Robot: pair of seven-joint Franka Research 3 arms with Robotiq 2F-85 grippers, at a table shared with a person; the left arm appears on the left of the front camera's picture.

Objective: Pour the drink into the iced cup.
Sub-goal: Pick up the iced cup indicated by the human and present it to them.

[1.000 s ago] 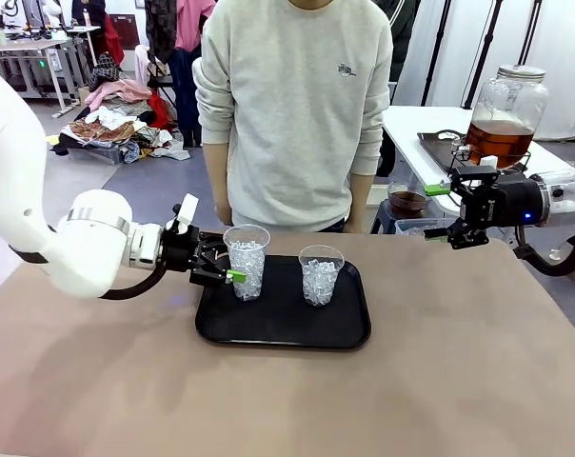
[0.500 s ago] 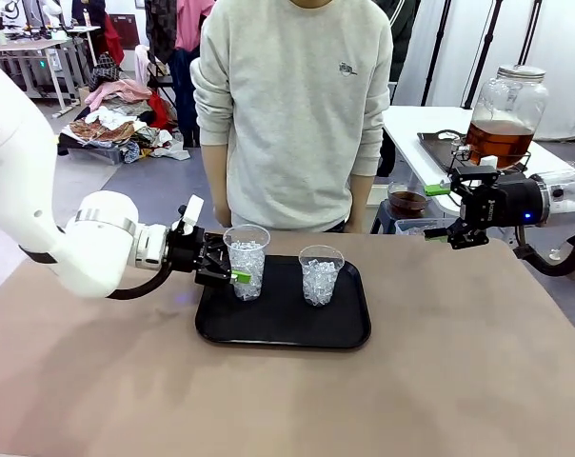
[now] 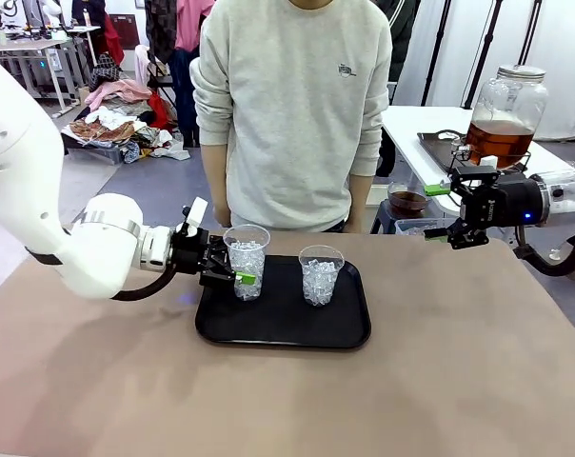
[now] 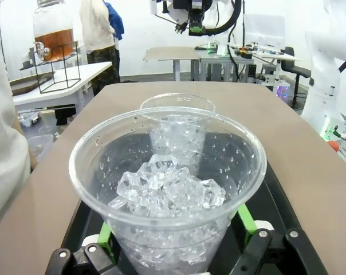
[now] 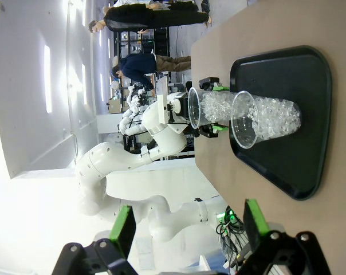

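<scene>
At the left of your front view, the left tool (image 3: pixel 234 269) straddles the iced cup (image 3: pixel 247 252), with one green pad at its near wall. You cannot tell whether the pads press on the cup or stand just off it. The clear cup stands upright at the 10 o'clock corner of the black tray (image 3: pixel 283 331). A second iced cup (image 3: pixel 321 274) stands at its 3 o'clock, apart from it. The left wrist view adds what the front view does not: chunky ice cubes (image 4: pixel 167 189) heaped inside and droplets on the wall.

Farther right, the right tool (image 3: pixel 437 213) hovers near the far right corner of the counter (image 3: pixel 268 405), at the tray's 2 o'clock. Its fingers are wide apart with nothing between them. The drink (image 3: pixel 498 141), translucent amber-brown, fills the lower part of a lidded clear glass jar (image 3: pixel 511 95) on the white side table (image 3: pixel 411 124), at that tool's 1 o'clock. The left wrist view shows you a wire stand (image 4: pixel 79 60) under the jar.
</scene>
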